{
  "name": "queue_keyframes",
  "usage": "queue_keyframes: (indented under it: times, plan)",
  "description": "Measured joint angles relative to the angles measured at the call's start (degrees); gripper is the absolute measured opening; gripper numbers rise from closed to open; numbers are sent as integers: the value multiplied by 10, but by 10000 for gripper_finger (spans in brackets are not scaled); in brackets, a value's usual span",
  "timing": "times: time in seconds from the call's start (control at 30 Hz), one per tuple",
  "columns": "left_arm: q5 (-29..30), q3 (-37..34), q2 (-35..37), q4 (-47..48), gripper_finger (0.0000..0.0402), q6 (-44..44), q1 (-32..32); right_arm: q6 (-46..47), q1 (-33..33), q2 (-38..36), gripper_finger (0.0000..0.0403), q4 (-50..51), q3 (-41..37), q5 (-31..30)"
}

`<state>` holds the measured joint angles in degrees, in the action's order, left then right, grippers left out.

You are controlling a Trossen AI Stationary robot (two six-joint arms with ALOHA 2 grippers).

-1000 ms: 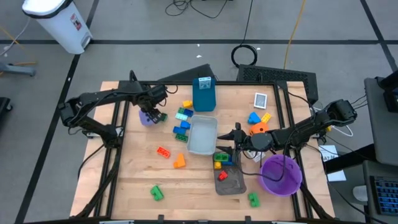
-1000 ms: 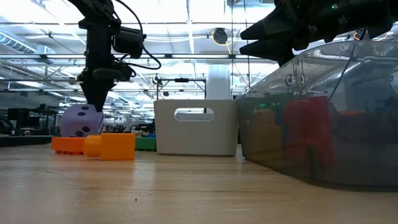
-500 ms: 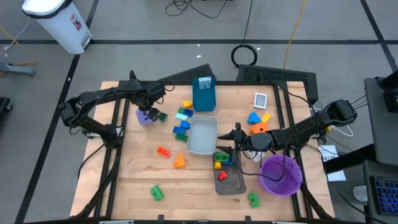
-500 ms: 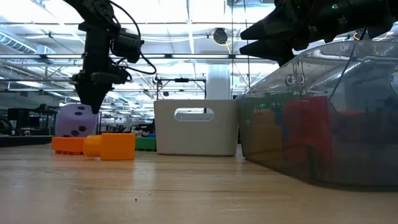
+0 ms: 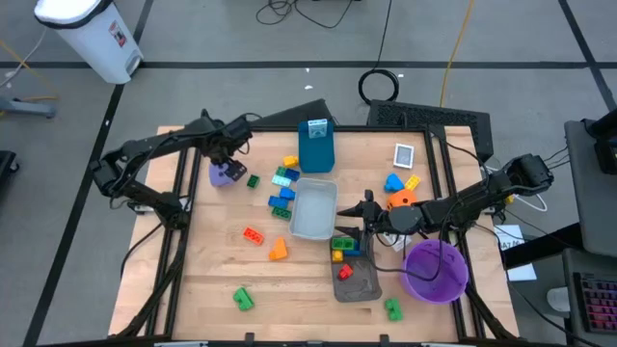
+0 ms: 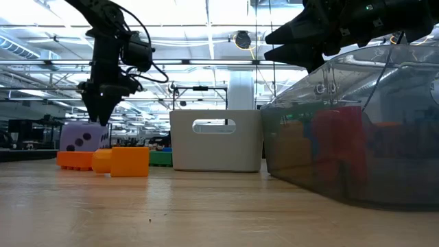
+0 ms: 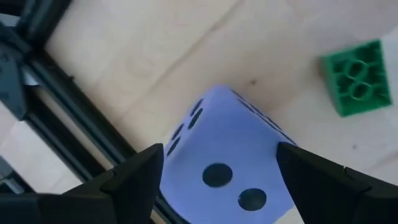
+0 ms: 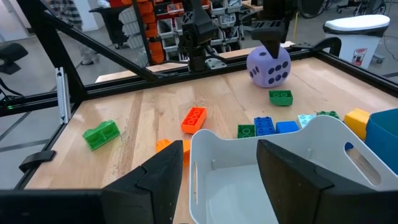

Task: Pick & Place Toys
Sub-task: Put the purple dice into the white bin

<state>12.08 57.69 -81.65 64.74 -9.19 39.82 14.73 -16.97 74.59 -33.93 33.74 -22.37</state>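
The purple die [image 5: 225, 173] rests on the table at the far left, with a green brick [image 5: 253, 180] beside it. My left gripper [image 7: 219, 149] hangs open just over the die [image 7: 230, 155], pointing down, one finger at each side of its top; no touch shows. In the low view its fingertips [image 6: 96, 118] end at the die's top [image 6: 84, 137]. My right gripper [image 5: 359, 207] hovers open and level at the white tray's [image 5: 313, 207] right rim, nothing between its fingers [image 8: 165, 171]. An orange die [image 5: 400, 200] lies behind it.
Loose bricks lie about: a blue and green cluster [image 5: 282, 188], a red one [image 5: 254, 234], an orange one [image 5: 278, 251], green ones [image 5: 241, 299] [image 5: 392, 308]. A grey tray [image 5: 359, 284] holds bricks. A purple bowl [image 5: 436, 272] stands at the right, a blue box [image 5: 316, 145] at the far middle.
My left gripper has gone toward the table's far left corner, staying just above the purple die. The die has shifted a little the same way and turned slightly on the table. My right gripper has kept still.
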Motion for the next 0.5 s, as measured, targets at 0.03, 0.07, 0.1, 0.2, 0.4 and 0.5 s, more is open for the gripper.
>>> queue_keyframes:
  times: [0.03, 0.07, 0.1, 0.2, 0.4, 0.5]
  plan:
    - [3, 0, 0, -5, 318, -3, 3, 0, 0, 0, 196, 0, 0, 0]
    - [5, 0, 0, -12, 319, -8, 7, 0, 0, 0, 196, 0, 0, 0]
    - [5, 0, 0, -20, 320, -14, 11, 0, 0, 0, 196, 0, 0, 0]
    - [5, 0, 0, -33, 321, -46, 25, 0, 0, 0, 196, 0, 0, 0]
    - [-13, 0, 0, -19, 322, -157, 53, 0, 0, 0, 196, 0, 0, 0]
    - [-16, 0, 0, 9, 321, -221, 63, 0, 0, 0, 196, 1, 0, 0]
